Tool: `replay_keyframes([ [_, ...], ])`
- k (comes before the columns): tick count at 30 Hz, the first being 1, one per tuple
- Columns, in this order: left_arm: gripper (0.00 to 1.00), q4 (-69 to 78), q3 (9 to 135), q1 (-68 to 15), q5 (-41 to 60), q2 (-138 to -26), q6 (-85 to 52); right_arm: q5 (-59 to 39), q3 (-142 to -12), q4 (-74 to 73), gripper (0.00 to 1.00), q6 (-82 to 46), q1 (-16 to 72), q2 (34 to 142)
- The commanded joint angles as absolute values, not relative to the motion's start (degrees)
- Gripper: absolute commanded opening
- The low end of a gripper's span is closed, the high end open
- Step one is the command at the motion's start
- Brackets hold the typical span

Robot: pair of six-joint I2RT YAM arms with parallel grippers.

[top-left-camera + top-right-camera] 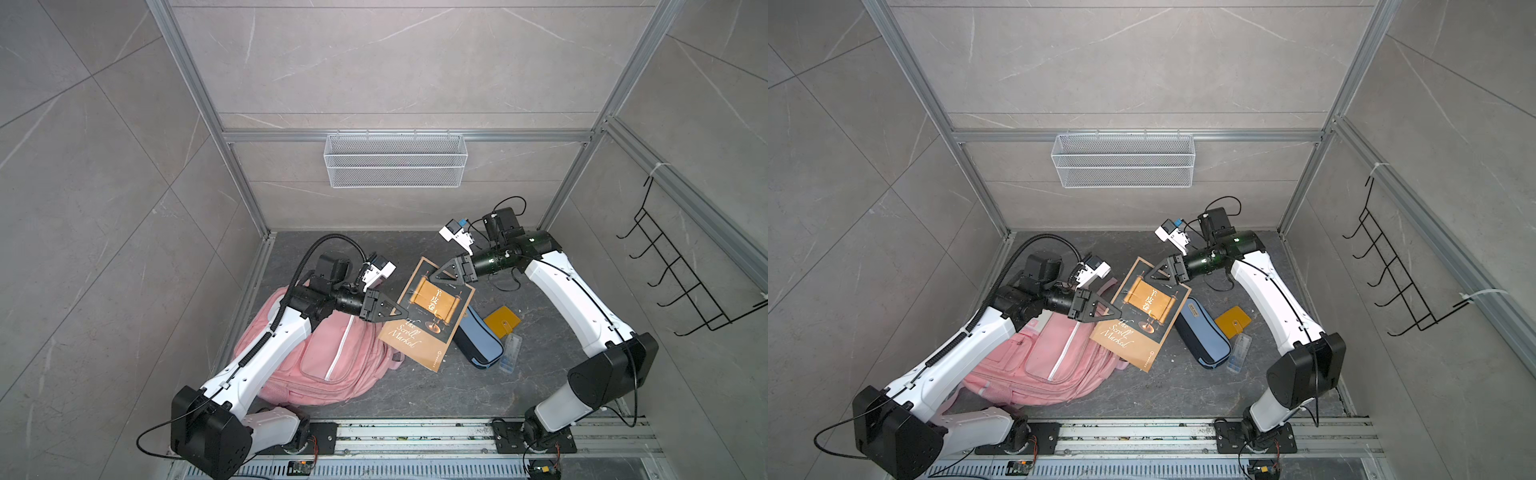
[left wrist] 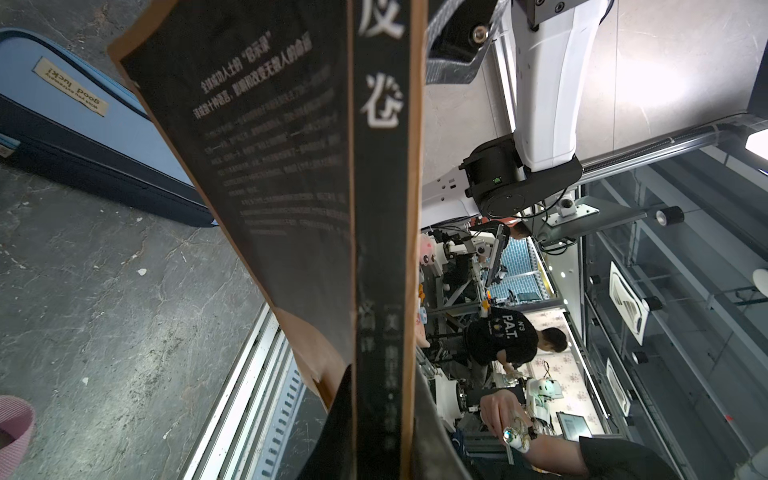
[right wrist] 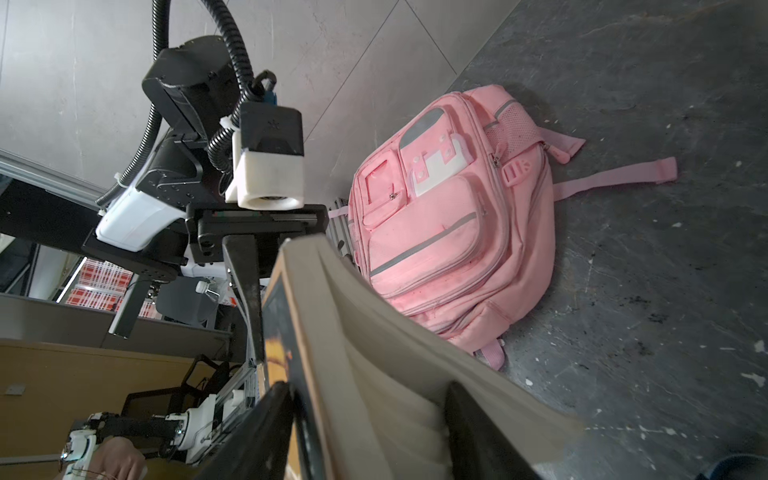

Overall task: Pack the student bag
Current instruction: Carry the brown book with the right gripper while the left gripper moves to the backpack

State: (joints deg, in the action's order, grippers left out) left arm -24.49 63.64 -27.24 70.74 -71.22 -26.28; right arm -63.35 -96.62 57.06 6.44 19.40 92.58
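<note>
The pink student bag (image 1: 332, 357) (image 1: 1034, 365) lies on the dark floor at the left, partly under my left arm; its front pockets show in the right wrist view (image 3: 449, 216). A brown and black book (image 1: 432, 316) (image 1: 1142, 316) hangs tilted above the floor between both grippers. My left gripper (image 1: 405, 311) (image 2: 384, 386) is shut on the book's spine (image 2: 380, 249). My right gripper (image 1: 434, 276) (image 3: 365, 390) is closing on the far top edge. One of its fingers (image 3: 274, 415) lies against the cover and the other presses into the fanned pages (image 3: 374, 374).
A light-blue and navy pencil case (image 1: 478, 340) (image 2: 83, 124) lies under the book's right edge. Beside it are a yellow card holder (image 1: 502, 321) and a clear plastic case (image 1: 510, 353). A white wire basket (image 1: 395, 160) hangs on the back wall and a black hook rack (image 1: 681, 282) on the right.
</note>
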Motion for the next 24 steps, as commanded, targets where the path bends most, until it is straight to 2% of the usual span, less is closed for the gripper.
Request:
replay_keyframes([
  [1,0.0,-25.79,68.78,-27.22,72.93,-70.99,-21.61,-66.03,-96.49,59.5,0.44,7.38,20.0,92.05],
  [8,0.0,-37.91,72.14,-27.15,70.82,-71.39,-12.94,-66.5,-92.31,57.05,0.36,5.93,20.07,89.98],
  [13,0.0,-40.68,71.26,-26.93,67.69,-71.31,-10.51,-66.32,-91.36,56.78,0.18,5.89,20.49,89.26],
  [16,0.02,-41.92,71.38,-26.46,63.07,-71.78,-9.48,-64.53,-91.68,57.01,0.02,6.22,20.45,88.95],
  [22,0.56,-46.39,72.09,-23.35,47.42,-71.78,-8.68,-54.65,-94.58,58.91,0.0,5.77,19.53,89.31],
  [23,0.64,-48.35,72.51,-23.01,42.78,-71.99,-8.61,-51.47,-94.66,58.39,0.0,4.52,19.45,89.21],
  [24,0.67,-50.57,73.03,-22.73,38.01,-72.33,-8.36,-48.33,-94.37,57.45,0.0,2.93,19.28,88.97],
])
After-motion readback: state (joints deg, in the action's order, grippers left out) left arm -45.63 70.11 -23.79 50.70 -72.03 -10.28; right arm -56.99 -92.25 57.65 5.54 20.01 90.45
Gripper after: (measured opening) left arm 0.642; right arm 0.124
